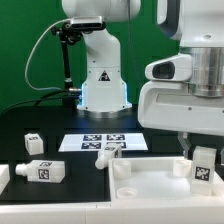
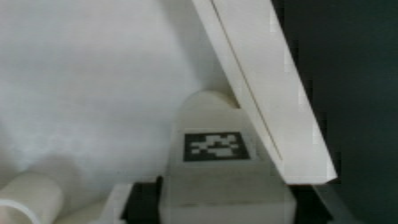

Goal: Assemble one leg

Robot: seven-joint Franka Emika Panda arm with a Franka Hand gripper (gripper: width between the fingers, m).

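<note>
Centrally in the wrist view, the two-finger gripper (image 2: 214,195) is clamped on a small white plastic leg (image 2: 217,140) bearing a black-and-white square tag, held beside the raised rim of the large white square tabletop (image 2: 267,90). Seen from the exterior view, that leg (image 1: 203,165) stands upright over the tabletop (image 1: 150,185) toward the exterior view's right. Other white legs (image 1: 40,171) lie on the black table (image 1: 60,125) near the flat white marker board (image 1: 103,141).

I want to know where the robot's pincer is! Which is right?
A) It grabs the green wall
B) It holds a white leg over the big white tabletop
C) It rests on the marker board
B: the pincer grips a tagged white leg above the tabletop.
</note>
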